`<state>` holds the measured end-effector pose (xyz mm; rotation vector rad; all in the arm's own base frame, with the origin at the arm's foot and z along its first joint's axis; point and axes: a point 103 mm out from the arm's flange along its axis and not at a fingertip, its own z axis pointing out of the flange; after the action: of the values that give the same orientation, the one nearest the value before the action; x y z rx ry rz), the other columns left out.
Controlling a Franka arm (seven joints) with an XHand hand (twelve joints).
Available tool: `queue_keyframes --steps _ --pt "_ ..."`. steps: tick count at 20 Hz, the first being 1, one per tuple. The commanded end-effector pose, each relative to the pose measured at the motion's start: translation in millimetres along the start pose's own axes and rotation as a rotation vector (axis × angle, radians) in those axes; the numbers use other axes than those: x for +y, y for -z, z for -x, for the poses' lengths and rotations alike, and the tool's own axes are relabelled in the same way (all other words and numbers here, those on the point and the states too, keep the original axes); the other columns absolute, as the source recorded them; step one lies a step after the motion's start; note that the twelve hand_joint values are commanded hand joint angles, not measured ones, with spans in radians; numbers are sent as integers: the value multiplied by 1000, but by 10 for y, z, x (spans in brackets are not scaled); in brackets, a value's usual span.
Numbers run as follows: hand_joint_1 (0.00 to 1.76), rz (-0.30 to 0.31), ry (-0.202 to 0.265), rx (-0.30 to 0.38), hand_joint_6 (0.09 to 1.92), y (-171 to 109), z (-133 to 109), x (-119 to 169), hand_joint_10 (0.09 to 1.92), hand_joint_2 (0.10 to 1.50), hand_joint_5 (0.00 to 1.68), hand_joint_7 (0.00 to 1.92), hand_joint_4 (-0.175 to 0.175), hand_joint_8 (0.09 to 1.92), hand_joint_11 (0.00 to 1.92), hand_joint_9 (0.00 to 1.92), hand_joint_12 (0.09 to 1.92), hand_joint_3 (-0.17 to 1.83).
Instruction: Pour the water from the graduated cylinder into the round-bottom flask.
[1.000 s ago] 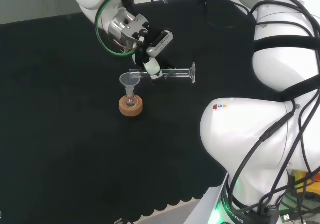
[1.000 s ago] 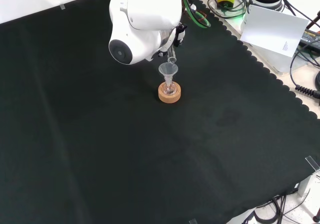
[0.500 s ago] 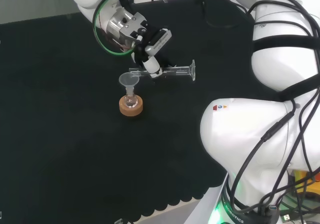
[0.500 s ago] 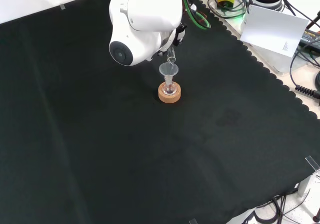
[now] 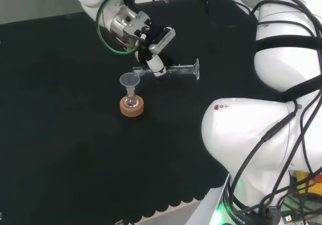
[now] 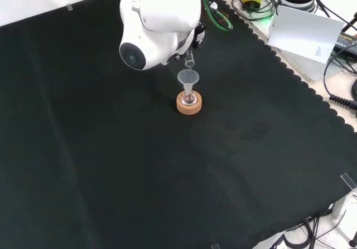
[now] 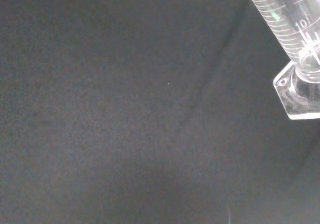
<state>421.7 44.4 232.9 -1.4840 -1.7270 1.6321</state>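
Observation:
In the head view my hand is shut on a clear graduated cylinder, which lies almost level with its foot to the right and its mouth to the left. The mouth hangs just above and right of a clear funnel. That funnel sits in a small round-bottom flask on a cork ring. In the front view the cylinder's mouth hangs above the funnel, flask and cork ring. The wrist view shows the cylinder's scale and foot over black cloth.
Black cloth covers the bench. In the front view the arm's white link stands before the hand; a white box and cables lie off the cloth at the upper right. The arm's big links stand at the head view's right.
The hand has risen a little and carried the cylinder up and slightly right, so its mouth now stands higher above the funnel. The flask and cork ring have not moved.

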Motion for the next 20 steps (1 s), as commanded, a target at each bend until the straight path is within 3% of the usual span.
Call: queue_keyframes --steps 1,20 --pt "1248 -1 -3 -12 1110 5 15 -13 87 1149 899 931 -175 1107 1195 1429 793 -1" --pt "1249 5 -5 -11 1101 19 21 -11 87 1145 905 938 -175 1098 1203 1437 783 -1"
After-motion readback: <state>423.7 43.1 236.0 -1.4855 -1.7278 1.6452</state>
